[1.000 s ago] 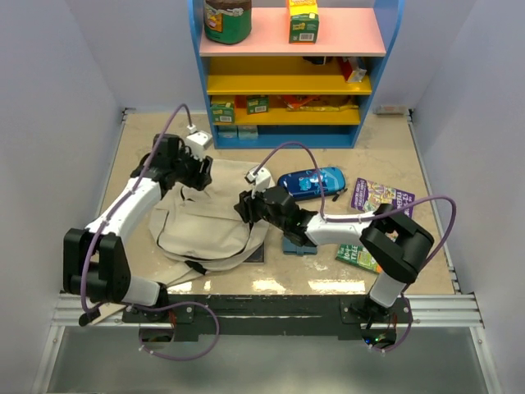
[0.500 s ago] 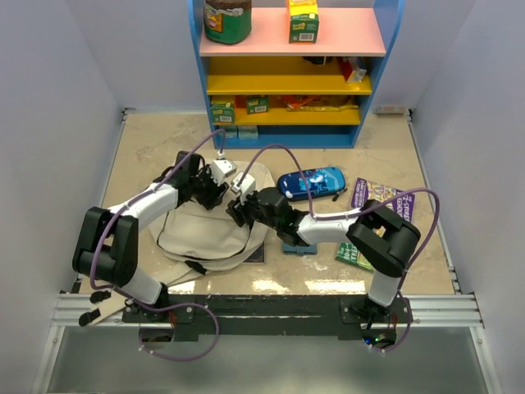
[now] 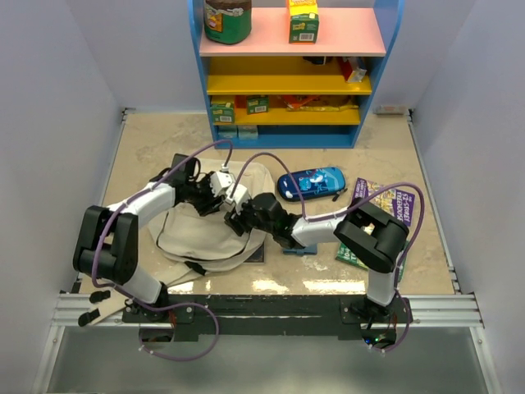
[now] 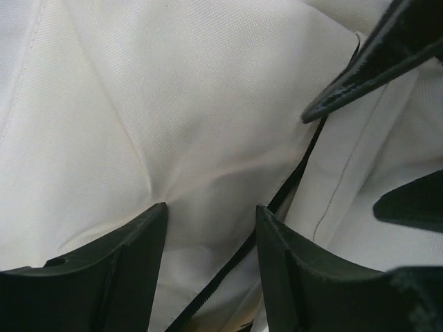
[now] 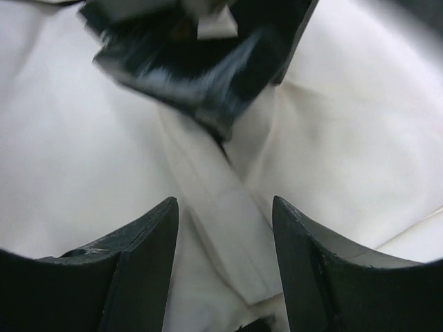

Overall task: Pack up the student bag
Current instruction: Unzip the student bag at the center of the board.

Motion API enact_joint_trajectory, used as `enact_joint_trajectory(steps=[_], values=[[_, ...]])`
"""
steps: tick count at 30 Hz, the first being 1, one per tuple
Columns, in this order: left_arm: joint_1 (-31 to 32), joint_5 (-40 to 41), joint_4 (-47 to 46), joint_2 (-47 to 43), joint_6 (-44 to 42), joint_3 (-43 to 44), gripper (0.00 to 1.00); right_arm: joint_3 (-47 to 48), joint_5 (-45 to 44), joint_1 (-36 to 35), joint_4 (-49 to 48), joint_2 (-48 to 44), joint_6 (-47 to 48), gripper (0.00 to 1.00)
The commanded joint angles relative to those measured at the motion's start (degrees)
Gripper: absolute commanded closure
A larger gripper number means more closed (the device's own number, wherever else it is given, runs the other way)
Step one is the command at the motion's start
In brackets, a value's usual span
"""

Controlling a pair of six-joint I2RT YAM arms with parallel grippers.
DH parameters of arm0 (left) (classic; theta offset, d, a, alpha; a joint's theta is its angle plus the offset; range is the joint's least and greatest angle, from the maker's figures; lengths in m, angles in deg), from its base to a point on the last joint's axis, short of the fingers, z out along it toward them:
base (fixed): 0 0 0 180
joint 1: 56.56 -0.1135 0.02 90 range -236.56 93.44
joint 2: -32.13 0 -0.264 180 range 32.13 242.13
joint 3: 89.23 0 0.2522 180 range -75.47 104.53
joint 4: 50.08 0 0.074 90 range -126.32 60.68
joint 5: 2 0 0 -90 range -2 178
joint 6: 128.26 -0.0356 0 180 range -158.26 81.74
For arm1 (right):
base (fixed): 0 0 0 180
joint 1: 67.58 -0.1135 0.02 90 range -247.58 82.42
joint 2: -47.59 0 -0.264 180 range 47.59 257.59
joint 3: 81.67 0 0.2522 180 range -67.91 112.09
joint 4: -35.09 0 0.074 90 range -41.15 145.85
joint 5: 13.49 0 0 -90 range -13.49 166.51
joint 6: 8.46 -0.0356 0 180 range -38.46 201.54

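The student bag (image 3: 193, 234) lies flat on the table, cream canvas with black trim. Both grippers hover close together over its upper right part. My left gripper (image 3: 221, 197) is open; in the left wrist view it (image 4: 211, 211) straddles the bag's black zipper (image 4: 291, 183) without pinching it. My right gripper (image 3: 238, 216) is open too; in the right wrist view it (image 5: 223, 204) stands over a cream fabric band (image 5: 228, 221), with the left gripper blurred just beyond. The right gripper's fingertips (image 4: 374, 62) show at the upper right of the left wrist view.
A blue pencil case (image 3: 312, 182) lies right of the bag. A purple book (image 3: 385, 197), a green book (image 3: 354, 256) and a blue book (image 3: 299, 246) under the right arm lie further right. A blue shelf unit (image 3: 291, 74) stands at the back.
My left gripper has come right and nearer across the bag to meet the right gripper. The right gripper has shifted slightly left and its jaws have widened.
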Motion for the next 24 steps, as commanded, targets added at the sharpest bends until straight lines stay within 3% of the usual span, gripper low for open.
enact_joint_trajectory(steps=[1, 8, 11, 12, 14, 19, 24], values=[[-1.13, -4.40, 8.11, 2.17, -7.67, 1.49, 0.41, -5.07, -1.41, -3.31, -4.85, -3.02, -2.18, 0.42], [-0.86, -2.12, 6.88, 2.70, -8.38, 0.08, 0.47, -8.76, -7.14, -6.48, -8.28, -3.81, -5.79, 0.44], [-0.95, 0.34, 3.29, 2.97, -6.29, -1.23, 0.68, -9.20, -7.84, -6.74, -8.37, -4.34, -6.05, 0.47], [-0.95, 1.91, 2.06, 2.97, -5.75, -2.19, 0.83, -9.29, -7.75, -6.83, -8.20, -4.34, -6.06, 0.48], [-1.04, 4.02, -1.81, 2.79, -3.21, -2.99, 0.98, -9.47, -7.49, -6.83, -8.02, -4.52, -6.23, 0.51], [-1.92, 2.11, -5.15, 0.78, 2.24, -2.03, 1.00, -10.35, -7.31, -7.27, -7.67, -4.34, -7.11, 0.55], [-5.43, -5.53, -4.55, -2.39, 11.91, 4.03, 1.00, -10.87, -8.19, -7.45, -7.59, -4.26, -7.46, 0.58]])
